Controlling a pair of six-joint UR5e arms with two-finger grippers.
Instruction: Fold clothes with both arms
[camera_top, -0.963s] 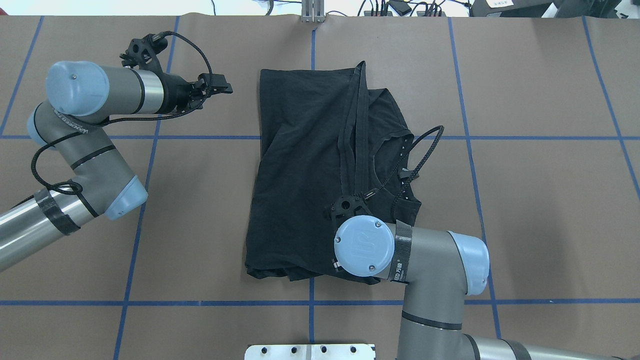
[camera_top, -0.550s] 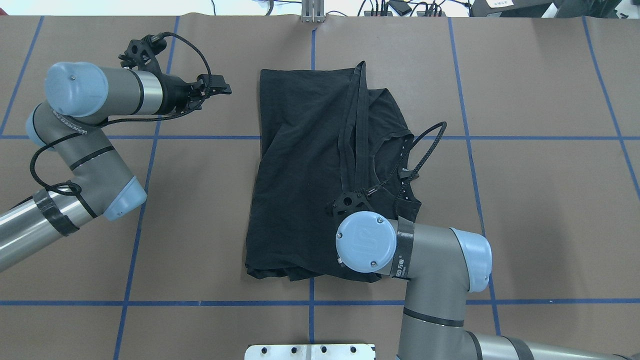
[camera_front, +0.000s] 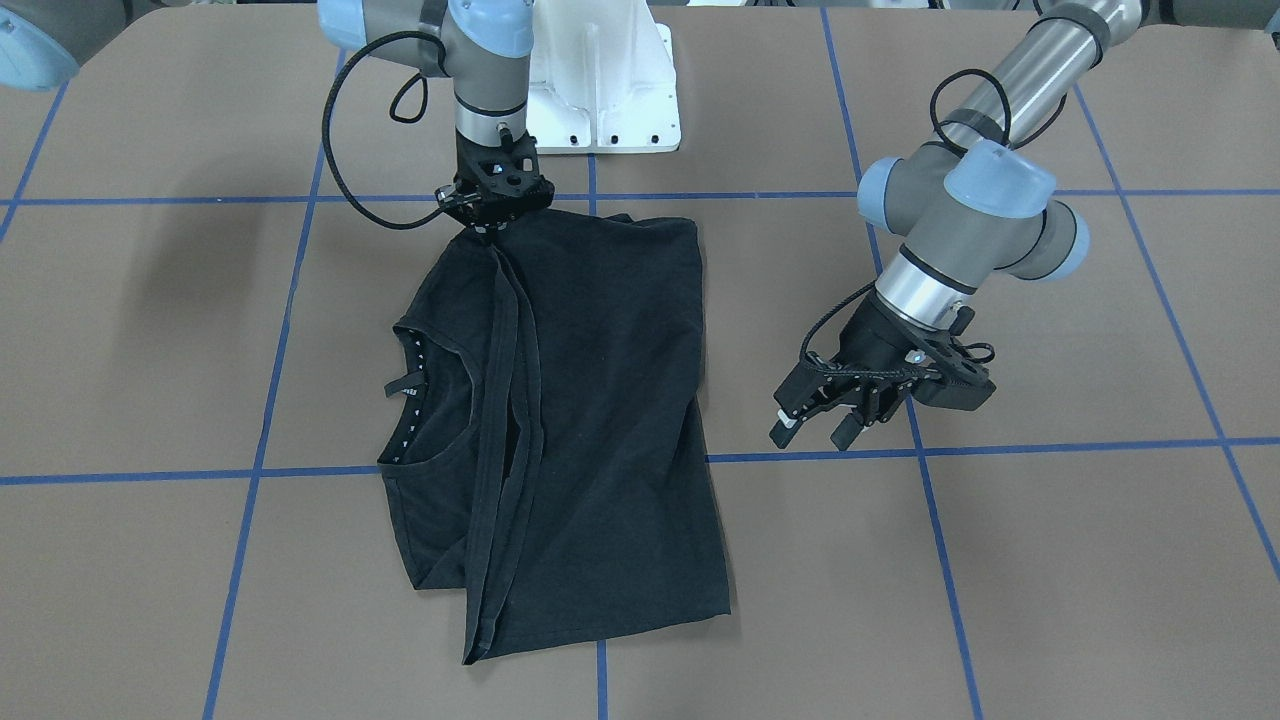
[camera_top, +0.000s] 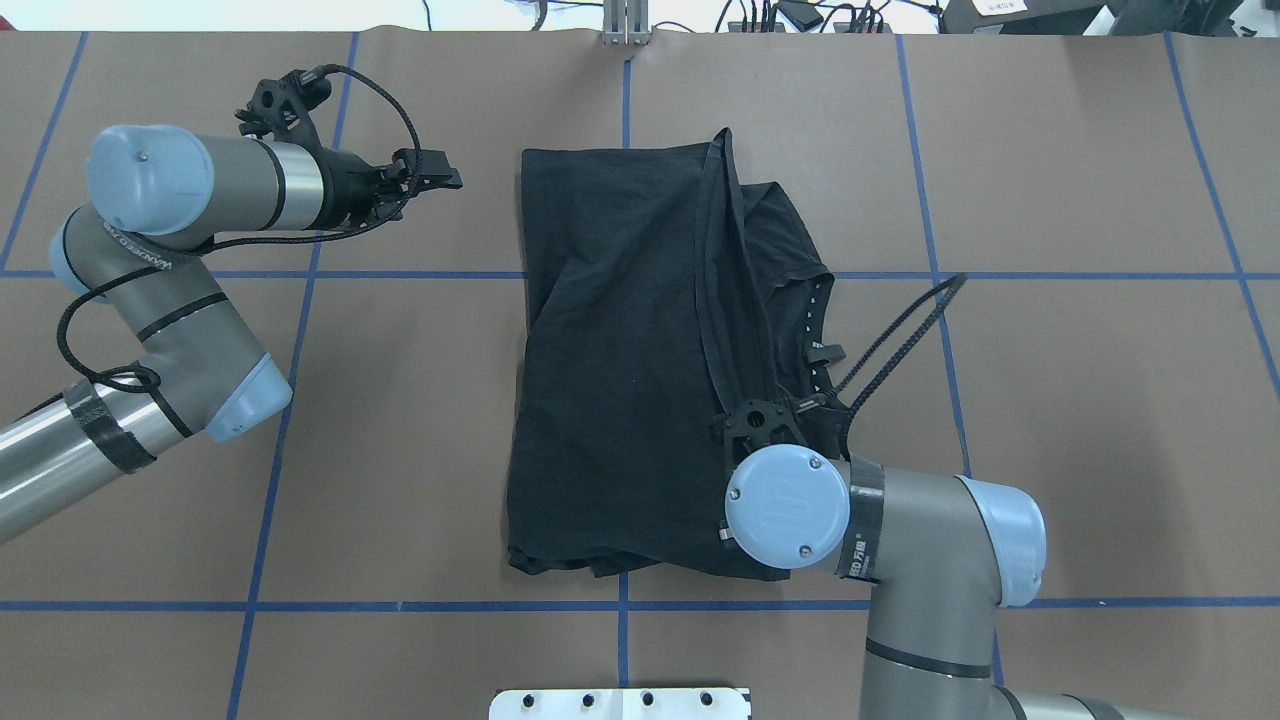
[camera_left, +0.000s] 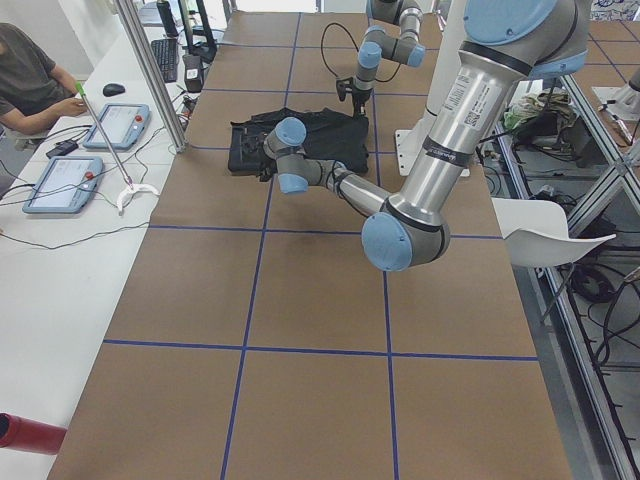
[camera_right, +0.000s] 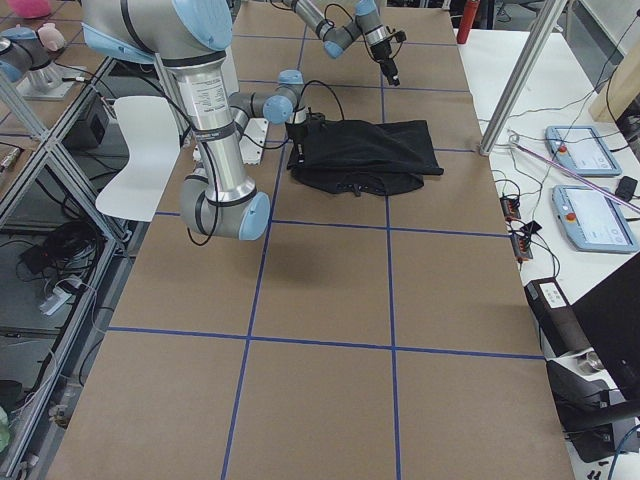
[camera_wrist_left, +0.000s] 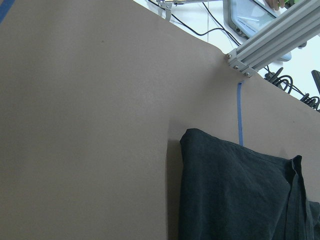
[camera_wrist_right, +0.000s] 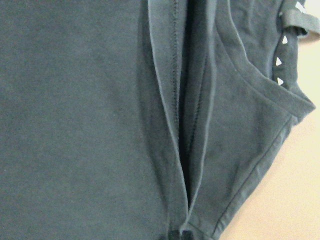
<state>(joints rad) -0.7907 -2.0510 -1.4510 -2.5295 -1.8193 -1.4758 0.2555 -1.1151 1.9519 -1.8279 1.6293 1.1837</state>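
The black T-shirt (camera_top: 620, 350) lies folded lengthwise in the middle of the table, its neckline (camera_front: 410, 400) with small white triangles toward the robot's right. No graphic shows. My right gripper (camera_front: 490, 228) points straight down at the shirt's edge nearest the robot. It is shut on the doubled hem strip (camera_wrist_right: 172, 125), which runs taut up to its fingertips (camera_wrist_right: 179, 234). My left gripper (camera_front: 812, 432) is open and empty, hovering over bare table to the shirt's left (camera_top: 440, 180). The shirt's far corner (camera_wrist_left: 240, 195) shows in the left wrist view.
The white base block (camera_front: 600, 90) stands just behind the right gripper. The right arm's black cable (camera_top: 900, 340) loops out over the table right of the shirt. Blue tape lines (camera_top: 400, 274) grid the brown table. A seated operator (camera_left: 30, 75) and tablets are beyond the far edge.
My right arm has moved toward the robot's right with the hem in its grip, and the shirt has shifted slightly that way. The left arm has barely moved.
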